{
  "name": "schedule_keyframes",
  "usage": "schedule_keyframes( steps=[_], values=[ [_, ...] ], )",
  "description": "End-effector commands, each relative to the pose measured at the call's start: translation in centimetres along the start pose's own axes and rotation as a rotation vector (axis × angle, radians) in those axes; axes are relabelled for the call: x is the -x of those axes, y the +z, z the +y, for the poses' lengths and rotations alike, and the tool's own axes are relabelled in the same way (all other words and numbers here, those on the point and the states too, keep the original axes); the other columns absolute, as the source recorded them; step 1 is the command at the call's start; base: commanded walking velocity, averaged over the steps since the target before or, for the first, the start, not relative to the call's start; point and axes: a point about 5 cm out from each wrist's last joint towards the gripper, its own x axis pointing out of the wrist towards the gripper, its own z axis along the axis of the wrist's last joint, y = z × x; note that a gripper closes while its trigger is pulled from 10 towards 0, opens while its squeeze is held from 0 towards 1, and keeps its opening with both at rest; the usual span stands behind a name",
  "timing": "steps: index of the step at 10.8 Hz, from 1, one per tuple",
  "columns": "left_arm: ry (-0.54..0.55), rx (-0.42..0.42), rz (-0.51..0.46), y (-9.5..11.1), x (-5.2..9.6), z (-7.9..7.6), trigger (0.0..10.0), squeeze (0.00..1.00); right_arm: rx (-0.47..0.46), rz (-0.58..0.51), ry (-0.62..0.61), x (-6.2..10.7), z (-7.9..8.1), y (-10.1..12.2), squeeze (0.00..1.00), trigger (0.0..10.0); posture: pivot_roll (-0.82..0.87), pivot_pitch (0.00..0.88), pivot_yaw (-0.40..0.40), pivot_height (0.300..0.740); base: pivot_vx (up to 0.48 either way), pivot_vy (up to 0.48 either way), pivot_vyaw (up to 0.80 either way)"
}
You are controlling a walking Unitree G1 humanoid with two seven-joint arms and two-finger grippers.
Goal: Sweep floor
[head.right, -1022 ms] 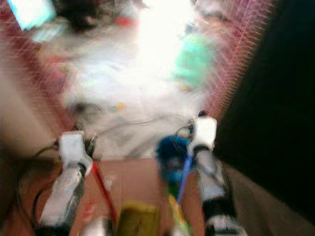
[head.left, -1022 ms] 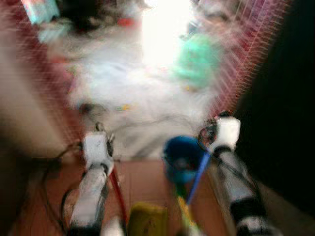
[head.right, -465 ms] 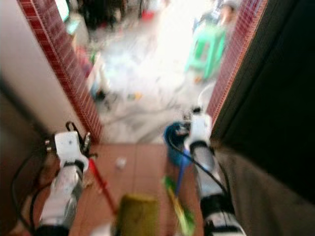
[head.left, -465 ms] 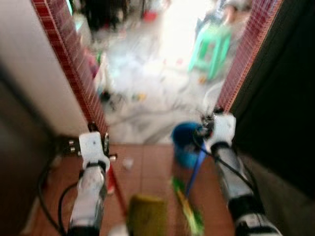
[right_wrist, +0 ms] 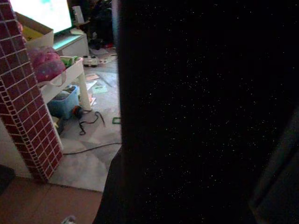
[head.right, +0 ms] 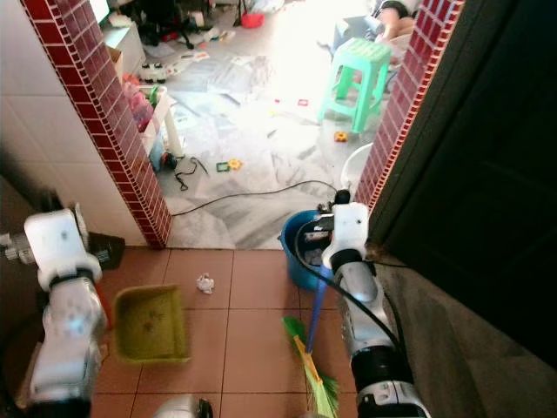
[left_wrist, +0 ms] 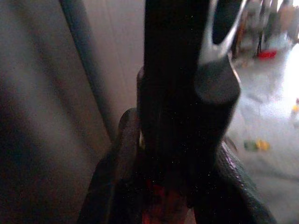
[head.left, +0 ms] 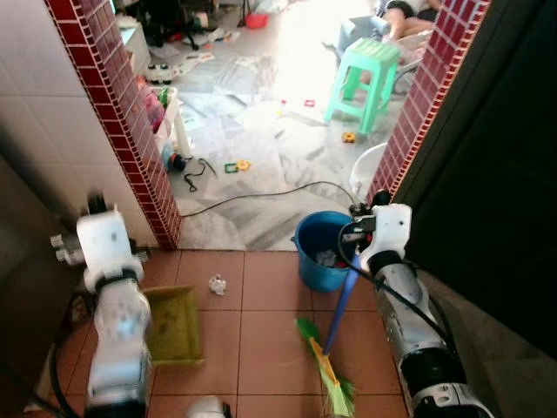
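— Terracotta floor tiles (head.left: pixel 261 322) lay under the robot, didn't they? Where was the broom?

— Yes. The blue-handled broom with green and yellow bristles (head.left: pixel 335 331) stood tilted on those tiles, its bristle head down between the arms and its handle rising to the right gripper (head.left: pixel 355 252). Whether those fingers were clamped on the handle I could not tell; the right wrist view was dark over its middle and right.

— And the dustpan?

— An olive-green rectangular plastic dustpan (head.right: pixel 152 324) lay flat on the tiles just beside the left arm. A red handle showed low in the left wrist view, between the black fingers (left_wrist: pixel 182 112), but I could not tell whether the left gripper (left_wrist: pixel 180 154) was closed on it.

— Anything to sweep?

— A small crumpled white scrap of paper (head.left: pixel 217 284) sat on the tiles between the dustpan and a round blue plastic bucket (head.left: pixel 320 252), which stood at the doorway edge just beside the right gripper.

— Beyond the doorway?

— Red brick pillars (head.left: pixel 130 131) framed a grey marble floor (head.left: pixel 252 165) strewn with small toys, a black cable (head.left: pixel 261 193) and a mint-green plastic stool (head.left: pixel 364 80).
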Motion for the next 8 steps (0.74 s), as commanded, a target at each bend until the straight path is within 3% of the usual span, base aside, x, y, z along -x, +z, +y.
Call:
schedule_keyframes(
  steps=[1,2,5,7,8],
  values=[
    [-0.01,0.045,0.059,-0.3,0.3,-0.1,10.0,0.0,-0.021,-0.012,0.007,0.0,0.2,0.3,0.0,10.0,0.0,0.0,-0.002,0.74,0.0,0.0,0.0],
    [-0.055,0.037,0.106,-0.5,0.8,-0.4,10.0,0.0,-0.011,0.013,-0.003,0.2,-0.3,-0.2,0.0,10.0,0.0,0.0,0.001,0.74,0.0,0.0,0.0],
    [-0.084,0.072,0.127,0.2,0.6,-0.8,10.0,0.0,-0.004,0.022,-0.007,0.2,-0.4,-0.3,0.0,10.0,0.0,0.0,0.007,0.74,0.0,0.0,0.0],
    [-0.122,0.113,0.251,0.1,0.9,-1.2,10.0,0.0,0.01,0.041,-0.014,0.3,-0.7,-0.6,0.0,10.0,0.0,0.0,0.008,0.74,0.0,0.0,0.0],
    [-0.135,0.165,0.362,-0.3,1.4,-1.7,10.0,0.0,0.01,0.05,-0.015,0.4,-0.7,-0.8,0.0,10.0,0.0,0.0,0.008,0.74,0.0,0.0,0.0]
  ],
)
